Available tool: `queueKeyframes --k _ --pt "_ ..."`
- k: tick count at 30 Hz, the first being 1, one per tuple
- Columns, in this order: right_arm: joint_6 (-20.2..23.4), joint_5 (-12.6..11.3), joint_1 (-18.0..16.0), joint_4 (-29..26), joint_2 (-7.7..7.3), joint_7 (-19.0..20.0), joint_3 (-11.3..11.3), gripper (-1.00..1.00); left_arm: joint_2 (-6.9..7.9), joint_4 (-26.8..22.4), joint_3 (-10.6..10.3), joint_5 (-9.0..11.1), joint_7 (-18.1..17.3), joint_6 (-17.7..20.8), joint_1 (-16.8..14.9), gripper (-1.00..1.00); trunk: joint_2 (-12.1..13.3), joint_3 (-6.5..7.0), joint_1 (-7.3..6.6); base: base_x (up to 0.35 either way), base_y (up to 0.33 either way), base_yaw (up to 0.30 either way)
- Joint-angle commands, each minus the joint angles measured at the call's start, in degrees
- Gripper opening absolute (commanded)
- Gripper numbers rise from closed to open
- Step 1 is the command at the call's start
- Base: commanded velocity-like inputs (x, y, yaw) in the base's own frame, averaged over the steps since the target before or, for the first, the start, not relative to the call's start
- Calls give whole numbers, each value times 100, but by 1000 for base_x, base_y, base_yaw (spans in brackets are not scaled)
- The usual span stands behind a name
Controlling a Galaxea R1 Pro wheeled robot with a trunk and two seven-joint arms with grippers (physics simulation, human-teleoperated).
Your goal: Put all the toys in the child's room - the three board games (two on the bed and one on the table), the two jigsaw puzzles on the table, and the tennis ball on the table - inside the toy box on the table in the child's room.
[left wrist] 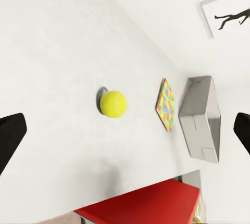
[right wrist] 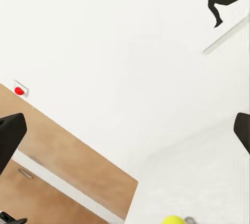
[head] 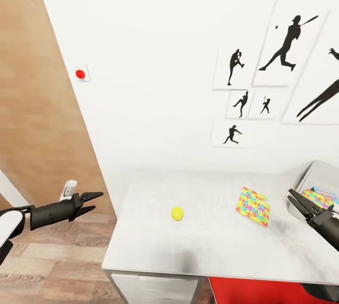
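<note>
The tennis ball [head: 177, 213] [left wrist: 113, 103] [right wrist: 174, 219], small and yellow-green, rests on the light grey table [head: 197, 247] near its middle. To its right a jigsaw puzzle [head: 253, 206] [left wrist: 166, 104] lies flat, a bright multicoloured sheet. The grey toy box [head: 321, 174] [left wrist: 200, 117] stands at the table's right end, and a second colourful puzzle sheet [head: 321, 196] shows in it. Left of the table's edge, over the floor, my left gripper [head: 92, 201] [left wrist: 125, 135] hangs open and empty. By the toy box's near wall my right gripper [head: 294, 202] is open too, holding nothing.
A white wall with black silhouette pictures [head: 282, 49] backs the table. Left of it are a brown wooden door [head: 33, 106] and a red wall button [head: 80, 74]. Something red [head: 263, 292] [left wrist: 146, 206] sits under the table's front edge. White drawers [head: 155, 290] are below.
</note>
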Motion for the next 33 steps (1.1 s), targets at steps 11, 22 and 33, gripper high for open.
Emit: queueKeyframes --k 11,22,33 --pt "4 -5 -8 -17 0 13 4 100 1 0 7 -58 -67 20 -3 100 -12 11 4 12 59 -269" --pt "3 -5 -8 -19 0 13 1 100 1 0 7 -58 -66 20 -3 100 -12 22 4 126 51 -152" --pt "-6 -5 -8 -28 4 12 7 100 1 0 7 -61 -64 20 -3 100 -12 22 4 149 3 -3"
